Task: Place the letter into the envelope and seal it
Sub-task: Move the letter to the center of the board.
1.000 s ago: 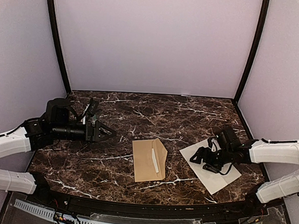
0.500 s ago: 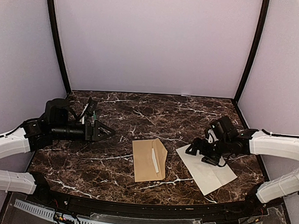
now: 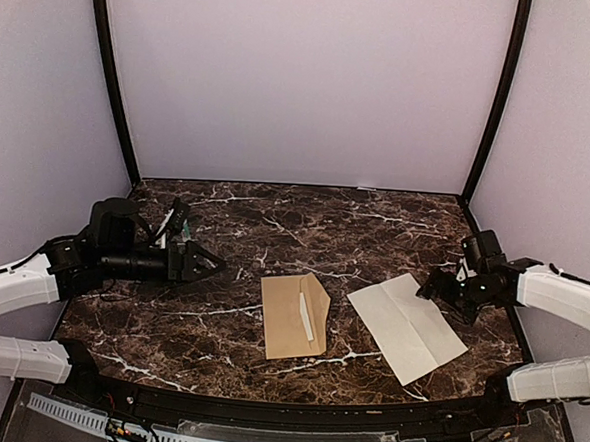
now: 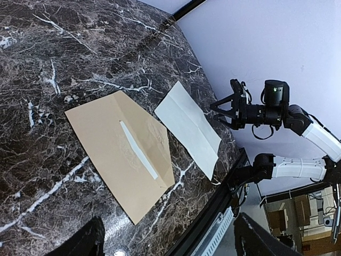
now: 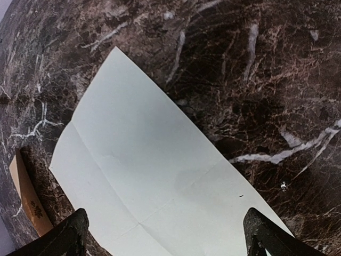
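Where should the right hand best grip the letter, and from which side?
Probably the long right edge of the letter near the far corner, coming low from the right: that edge faces the open right hand, and the flat sheet offers only its edges to pinch.

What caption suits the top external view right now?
Letter lies flat beside the envelope on the marble table; left pincer and right pincer open, touching nothing.

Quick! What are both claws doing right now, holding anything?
Left claw: open, holding nothing.
Right claw: open, holding nothing; the letter lies free.
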Controlling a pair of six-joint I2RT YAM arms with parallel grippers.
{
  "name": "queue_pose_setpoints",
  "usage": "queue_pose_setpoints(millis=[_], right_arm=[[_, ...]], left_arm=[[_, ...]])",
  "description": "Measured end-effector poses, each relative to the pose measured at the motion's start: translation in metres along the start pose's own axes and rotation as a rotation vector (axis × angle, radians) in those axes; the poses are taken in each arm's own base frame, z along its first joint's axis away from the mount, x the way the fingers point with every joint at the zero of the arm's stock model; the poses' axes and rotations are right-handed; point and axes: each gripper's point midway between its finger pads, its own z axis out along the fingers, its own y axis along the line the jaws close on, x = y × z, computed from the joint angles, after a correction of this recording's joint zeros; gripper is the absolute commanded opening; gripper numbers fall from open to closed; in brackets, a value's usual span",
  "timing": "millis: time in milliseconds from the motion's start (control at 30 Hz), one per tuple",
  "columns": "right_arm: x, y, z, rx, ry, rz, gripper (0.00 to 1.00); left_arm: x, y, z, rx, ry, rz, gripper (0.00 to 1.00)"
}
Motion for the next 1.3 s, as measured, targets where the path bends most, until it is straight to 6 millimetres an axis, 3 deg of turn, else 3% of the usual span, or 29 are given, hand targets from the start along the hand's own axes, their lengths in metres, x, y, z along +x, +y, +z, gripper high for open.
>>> queue_pose_setpoints(millis=[167,333,800,1067,1300], right_arm=[[0.017,-0.012,0.015,0.029,0.073,-0.004,0.95],[0.024,-0.009,0.019,-0.001,0.093,-0.015,0.95],[0.058,0.036,0.031,-0.106,0.144,-0.121,0.93],[0.084,0.04,0.02,-0.037,0.18,-0.222,0.91],[0.107,0.027,0.001,0.041,0.19,-0.309,0.9]], left_arm=[[0.001,0.0,-0.004,0.001,-0.011,-0.001,0.83],[0.002,0.001,-0.005,-0.001,-0.011,-0.004,0.83],[0.006,0.006,-0.003,-0.013,0.001,-0.019,0.83],[0.006,0.007,-0.003,-0.016,-0.002,-0.022,0.83],[0.006,0.008,-0.002,-0.022,-0.003,-0.028,0.83]])
